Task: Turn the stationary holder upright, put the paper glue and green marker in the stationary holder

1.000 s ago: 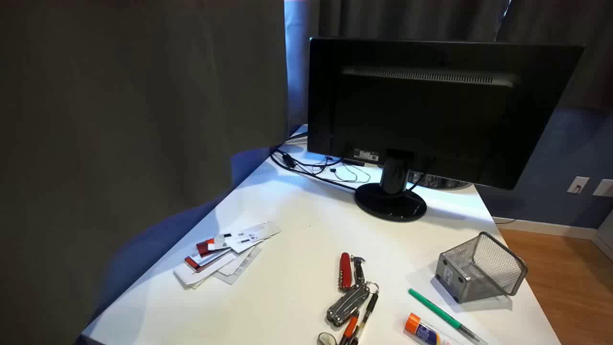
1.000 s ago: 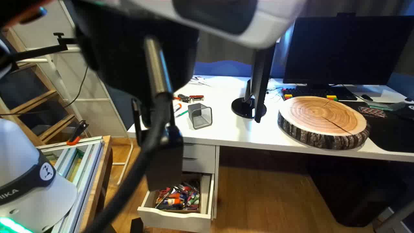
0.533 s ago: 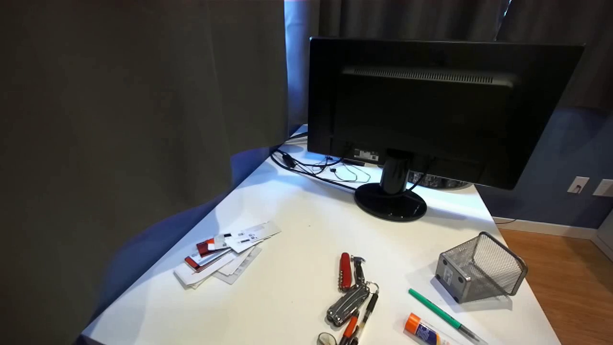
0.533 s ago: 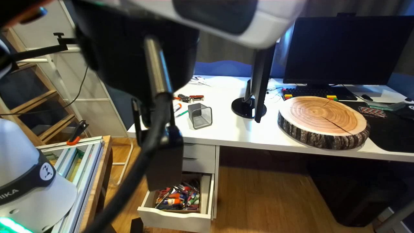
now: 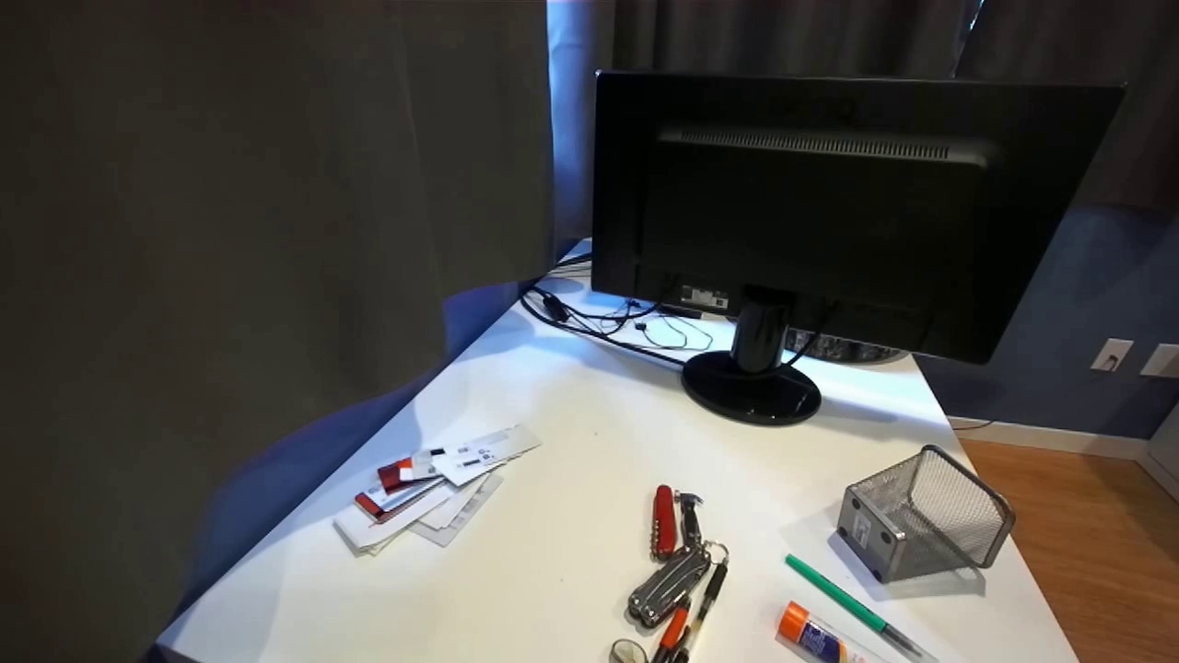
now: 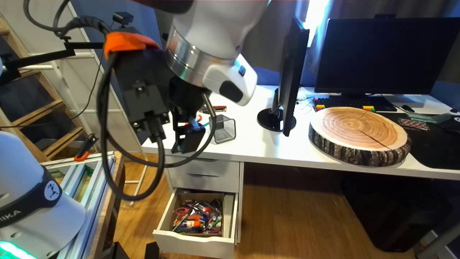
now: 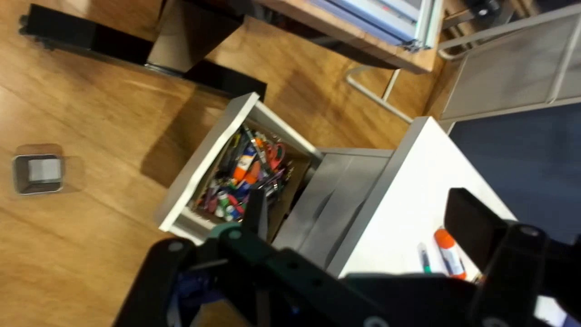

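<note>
The stationary holder [image 5: 926,525] is a grey mesh box lying on its side on the white desk; it also shows in an exterior view [image 6: 224,130]. The green marker [image 5: 838,589] lies beside its base. The paper glue [image 5: 815,635], with an orange end, lies next to the marker. In the wrist view the glue [image 7: 450,255] and the clear tip of the marker [image 7: 425,260] show near one finger; the holder is out of that view. My gripper [image 7: 362,213] is open and empty, in the air before the desk's front edge and clear of all three things.
A red knife [image 5: 664,522], a multitool [image 5: 670,585] and pens lie near the marker. A monitor foot [image 5: 751,387] stands farther back. An open drawer [image 6: 194,241] full of stationery sits below the desk. A wood slab [image 6: 359,129] is on the desk. Papers [image 5: 437,488] lie aside.
My arm has swung and the wrist has turned, so the gripper's side and the drawer show more fully. The holder, marker and glue have not moved.
</note>
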Action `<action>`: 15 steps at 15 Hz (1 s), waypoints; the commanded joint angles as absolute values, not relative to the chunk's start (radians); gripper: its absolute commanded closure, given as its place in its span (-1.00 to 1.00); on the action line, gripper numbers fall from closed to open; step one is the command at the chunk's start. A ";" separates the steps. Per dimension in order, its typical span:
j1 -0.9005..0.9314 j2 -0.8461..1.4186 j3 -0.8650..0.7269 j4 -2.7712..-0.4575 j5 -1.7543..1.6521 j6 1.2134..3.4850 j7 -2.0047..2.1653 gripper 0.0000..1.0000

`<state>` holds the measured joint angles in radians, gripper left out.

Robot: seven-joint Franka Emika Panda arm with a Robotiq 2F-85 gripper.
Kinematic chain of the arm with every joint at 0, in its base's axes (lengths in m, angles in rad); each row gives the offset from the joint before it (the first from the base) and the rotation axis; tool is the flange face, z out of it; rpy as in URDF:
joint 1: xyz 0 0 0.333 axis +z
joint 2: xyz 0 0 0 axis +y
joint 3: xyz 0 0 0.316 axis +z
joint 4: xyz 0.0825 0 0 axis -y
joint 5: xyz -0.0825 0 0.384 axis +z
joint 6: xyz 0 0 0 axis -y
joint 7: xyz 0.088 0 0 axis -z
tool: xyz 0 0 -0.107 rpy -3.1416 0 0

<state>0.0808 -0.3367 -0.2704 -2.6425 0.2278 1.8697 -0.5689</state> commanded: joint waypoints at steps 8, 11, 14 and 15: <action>0.131 0.015 -0.006 -2.555 0.688 1.974 -0.637 -1.00; 0.118 0.021 0.002 -2.555 0.686 1.974 -0.637 -1.00; 0.111 0.009 -0.001 -2.558 0.686 1.973 -0.637 -1.00; 0.111 0.026 0.004 -2.547 0.752 1.978 -0.688 -1.00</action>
<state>0.1423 0.0087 -0.0316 -2.5593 0.6877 1.9744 -0.6380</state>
